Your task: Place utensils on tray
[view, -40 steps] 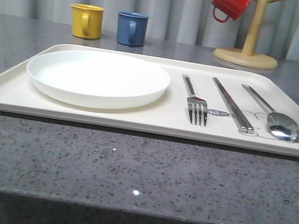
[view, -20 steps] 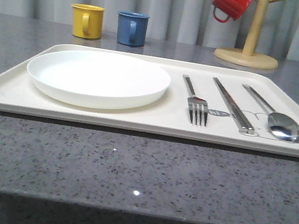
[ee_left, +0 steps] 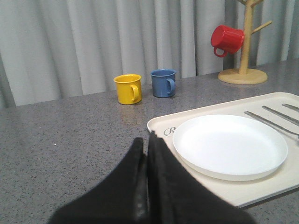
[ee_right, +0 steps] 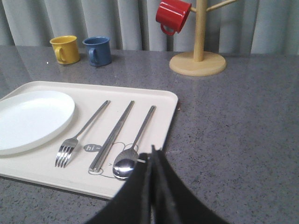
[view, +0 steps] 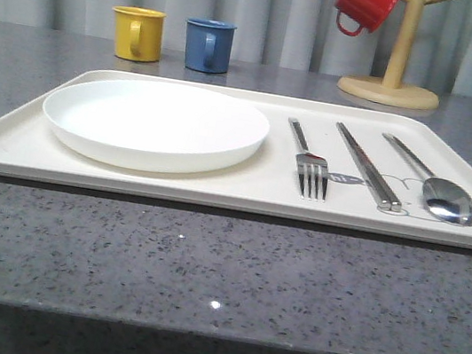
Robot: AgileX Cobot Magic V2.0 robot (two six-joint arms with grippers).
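A grey speckled stone countertop [view: 204, 262] runs back to pale pleated curtains [view: 271, 12]. The cream tray [view: 7, 145] lies on it and serves as the landmark. On the tray's left half sits the white plate [view: 155, 121]; to the plate's right lie the fork [view: 308, 163], then the chopsticks [view: 365, 164], then the spoon [view: 437, 186], side by side and apart. Behind the tray stand a yellow mug [view: 137, 33] and a blue mug [view: 208, 44]; a red mug [view: 364, 5] hangs on a wooden mug tree [view: 393, 72] behind its right end. The left gripper [ee_left: 147, 140] hangs by the tray's left corner, fingers pressed together, empty. The right gripper [ee_right: 152, 154] hovers at the tray's right edge near the spoon, likewise pinched closed and empty.
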